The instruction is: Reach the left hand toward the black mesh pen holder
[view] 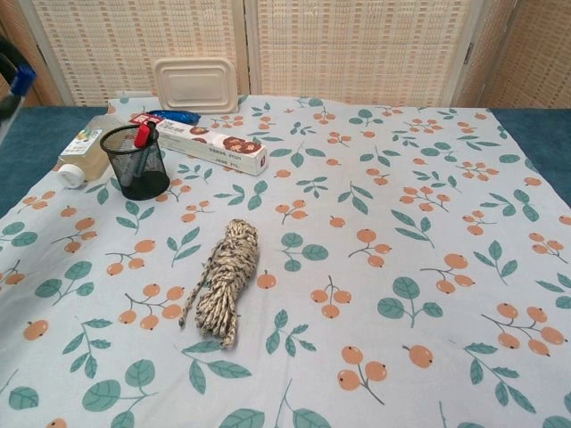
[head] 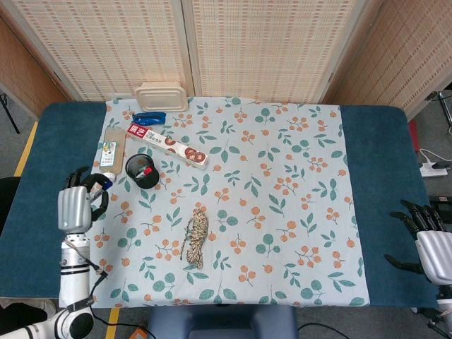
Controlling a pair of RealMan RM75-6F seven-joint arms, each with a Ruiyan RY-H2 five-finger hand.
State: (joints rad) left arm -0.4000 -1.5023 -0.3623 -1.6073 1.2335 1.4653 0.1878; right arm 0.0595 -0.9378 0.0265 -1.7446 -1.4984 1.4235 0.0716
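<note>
The black mesh pen holder [head: 143, 171] stands upright on the floral cloth at the left, with a red-capped item in it; the chest view shows the holder [view: 136, 160] too. My left hand [head: 76, 205] is raised left of the holder, over the cloth's left edge. Its fingers are curled around a small blue thing that looks like a pen [head: 104, 183]. In the chest view only a sliver of this hand [view: 11, 87] shows at the top left corner. My right hand [head: 431, 240] hangs at the table's far right edge, fingers spread, holding nothing.
A bottle [head: 111, 152] lies just left of the holder, beside a long printed box [head: 168, 145]. Further back are a blue packet [head: 149, 118] and a beige lidded container [head: 161, 96]. A coiled rope bundle [head: 196, 236] lies in front at the middle.
</note>
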